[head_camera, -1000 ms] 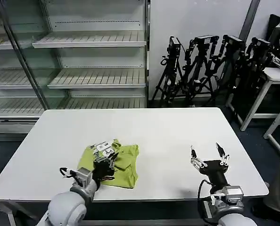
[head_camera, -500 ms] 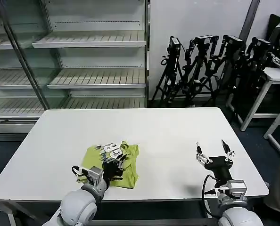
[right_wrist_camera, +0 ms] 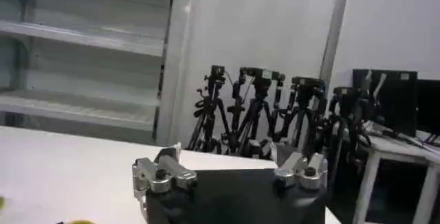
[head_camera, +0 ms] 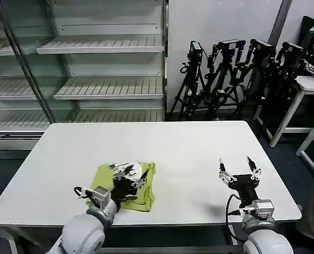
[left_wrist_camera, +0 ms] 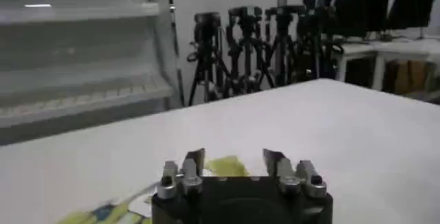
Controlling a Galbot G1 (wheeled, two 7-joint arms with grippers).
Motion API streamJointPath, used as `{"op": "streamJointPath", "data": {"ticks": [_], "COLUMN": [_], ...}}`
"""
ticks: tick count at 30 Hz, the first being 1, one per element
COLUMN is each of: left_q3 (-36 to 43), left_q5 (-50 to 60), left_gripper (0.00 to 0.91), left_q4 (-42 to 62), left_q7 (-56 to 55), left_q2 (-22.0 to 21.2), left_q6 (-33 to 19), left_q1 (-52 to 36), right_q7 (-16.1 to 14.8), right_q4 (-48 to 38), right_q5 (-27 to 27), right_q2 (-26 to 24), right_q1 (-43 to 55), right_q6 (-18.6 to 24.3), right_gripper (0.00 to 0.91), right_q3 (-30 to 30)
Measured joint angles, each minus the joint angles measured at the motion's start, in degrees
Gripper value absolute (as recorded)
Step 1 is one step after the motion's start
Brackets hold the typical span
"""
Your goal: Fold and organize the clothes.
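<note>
Lime yellow-green T-shirt (head_camera: 128,185) lies folded on the white bench (head_camera: 188,153), near its front edge and left of its middle, white print showing at the far side. Over the shirt's far half hovers the left end effector (head_camera: 126,172), fingers spread apart and empty. Well to the right of the shirt, the right end effector (head_camera: 239,169) stands above bare bench, fingers apart, holding nothing.

T-shirt (head_camera: 126,186): soft matt cloth | table (head_camera: 188,153): smooth matt white top | shelves (head_camera: 101,45): painted metal
</note>
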Motion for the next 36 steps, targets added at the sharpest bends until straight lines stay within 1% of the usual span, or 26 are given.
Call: {"op": "streamJointPath", "data": {"ticks": [5, 14, 21, 26, 27, 28, 32, 36], "left_q3": [-5.18, -12.48, -14.74, -15.28, -15.32, -15.34, -15.27, -15.27], "left_q5": [-0.42, -3.11, -5.83, -7.75, -8.12, -8.38, -9.84, -11.15], "left_gripper": [0.907, 0.907, 0.907, 0.907, 0.101, 0.010, 0.020, 0.010], "left_q4": [0.82, 5.98, 9.94, 12.04, 12.36, 12.57, 13.03, 13.03], "left_q7": [-0.27, 0.31, 1.13, 1.43, 1.38, 1.29, 1.62, 1.65], "left_q2": [0.31, 0.31, 0.82, 0.43, 0.35, 0.28, -0.15, -0.48], "left_q6": [-0.94, -2.10, -2.28, -1.61, -1.60, -1.60, -1.78, -2.00], "left_q1": [2.16, 4.15, 4.17, 4.14, 4.16, 4.23, 4.94, 5.50], "right_q7": [0.01, 0.11, 0.12, 0.06, 0.05, 0.02, -0.04, -0.12], "right_q4": [-0.11, -0.74, -1.03, -1.26, -1.27, -1.32, -1.65, -1.91], "right_q5": [0.18, 0.18, 0.18, 0.05, 0.03, 0.02, -0.05, -0.05], "right_q2": [-0.19, 0.18, 0.14, 0.17, 0.17, 0.16, 0.16, 0.12], "right_q1": [0.60, 1.34, 1.95, 2.29, 2.32, 2.39, 2.71, 2.85], "right_q6": [0.08, 0.30, 0.35, 0.34, 0.34, 0.34, 0.33, 0.33], "right_gripper": [0.907, 0.907, 0.907, 0.907, 0.907, 0.907, 0.907, 0.907], "right_q3": [-0.87, -1.56, -1.90, -2.52, -2.58, -2.62, -2.64, -2.75]}}
